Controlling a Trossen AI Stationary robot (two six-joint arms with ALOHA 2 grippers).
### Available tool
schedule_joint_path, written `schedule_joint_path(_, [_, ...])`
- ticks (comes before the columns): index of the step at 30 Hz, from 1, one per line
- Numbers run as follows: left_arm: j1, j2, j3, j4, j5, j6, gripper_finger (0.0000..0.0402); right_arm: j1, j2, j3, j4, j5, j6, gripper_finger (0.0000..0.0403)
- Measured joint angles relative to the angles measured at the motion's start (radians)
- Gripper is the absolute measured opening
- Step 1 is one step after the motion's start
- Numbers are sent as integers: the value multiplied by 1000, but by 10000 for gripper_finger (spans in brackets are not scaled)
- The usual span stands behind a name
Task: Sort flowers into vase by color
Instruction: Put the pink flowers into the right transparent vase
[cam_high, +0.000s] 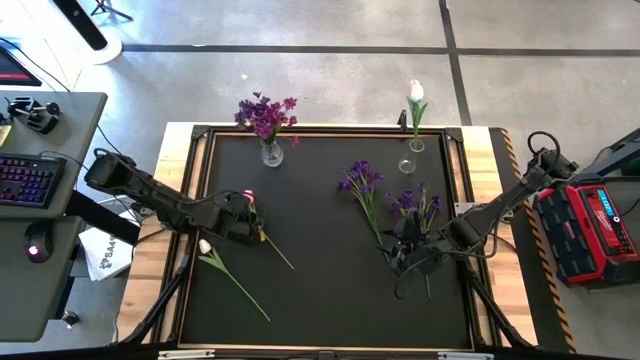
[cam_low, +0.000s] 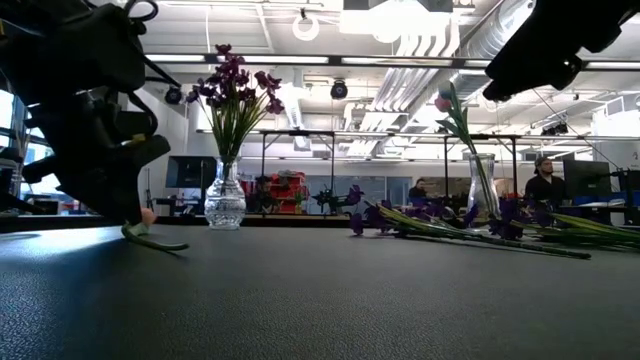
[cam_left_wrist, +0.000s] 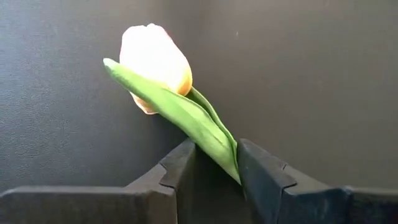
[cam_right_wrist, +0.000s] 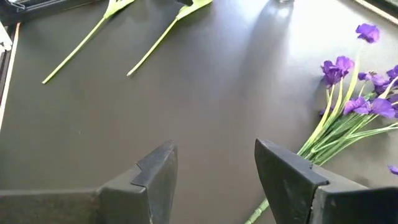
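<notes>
My left gripper (cam_high: 245, 208) is low over the left half of the black mat, shut on a pale pink tulip (cam_left_wrist: 154, 62). A second tulip with a white head (cam_high: 204, 246) lies flat on the mat nearer the near edge. Purple flowers (cam_high: 362, 185) lie loose on the right half. My right gripper (cam_right_wrist: 214, 168) is open above the mat beside their stem ends (cam_right_wrist: 323, 134) and touches nothing. The left glass vase (cam_high: 271, 153) holds purple blooms. The right vase (cam_high: 416, 143) holds a white tulip. My left gripper pinches the tulip between its two fingers (cam_left_wrist: 180, 168) on the green leaf and stem just below the head (cam_left_wrist: 214, 134). The head sticks out past the fingertips. The long stem (cam_high: 280, 255) trails behind the gripper toward the near edge, on the mat.
A raised wooden frame (cam_high: 185, 180) borders the mat. A red and black device (cam_high: 590, 225) sits past the right edge, and a desk with a keyboard (cam_high: 30, 175) past the left. The middle of the mat (cam_high: 320, 250) is bare. People stand in the room behind (cam_low: 545, 180).
</notes>
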Motion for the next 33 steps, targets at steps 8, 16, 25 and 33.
schedule_joint_path(8, [43,0,-46,102,18,45,102,0,0,0,27,7,-37,197])
schedule_joint_path(16, [48,0,-47,167,16,136,54,0,0,0,31,7,-37,197])
schedule_joint_path(25, [48,0,-47,462,-54,409,5,0,2,0,34,56,-56,197])
schedule_joint_path(33, [38,0,-47,991,-47,841,1,-1,167,-1,272,121,-226,197])
